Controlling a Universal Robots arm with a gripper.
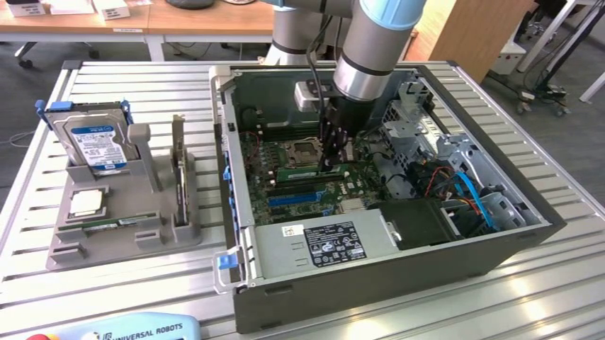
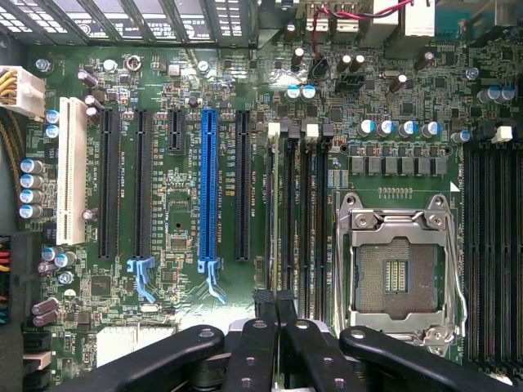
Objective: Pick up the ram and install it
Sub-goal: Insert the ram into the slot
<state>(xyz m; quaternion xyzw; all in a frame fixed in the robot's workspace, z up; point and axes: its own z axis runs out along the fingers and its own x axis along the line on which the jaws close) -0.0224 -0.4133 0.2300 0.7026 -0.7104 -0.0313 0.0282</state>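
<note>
Landmark: the square silver processor socket [image 1: 300, 150] with its metal latch frame, on the green motherboard [image 2: 176, 237] inside the open grey computer case [image 1: 397, 283].
Ram: a long, thin green memory stick, the ram [image 1: 300, 172], stands on edge in the row of black slots just beside the socket. It is on the side of the socket toward the blue expansion slot [image 2: 208, 188].
Hand: the black-fingered hand [image 2: 276, 300] is just beside the socket. Its fingers are drawn together on the ram's upper edge, with no gap between them.
Arm: the grey and light-blue robot arm [image 1: 369, 64] hangs into the case, over the slot row beside the socket.
Holder: a grey plastic holder [image 1: 142, 241] sits outside the case on the slatted metal table [image 1: 529, 297], well apart from the socket, toward the exterior view's left.
Holder contents: a silver hard drive with a blue label [image 1: 95, 142] stands upright, a square silver processor chip [image 1: 87, 204] lies flat, and a second green memory stick [image 1: 118, 223] lies in a groove.
Power supply: a silver box with a printed label [image 1: 321, 244] sits inside the case, near the socket.
</note>
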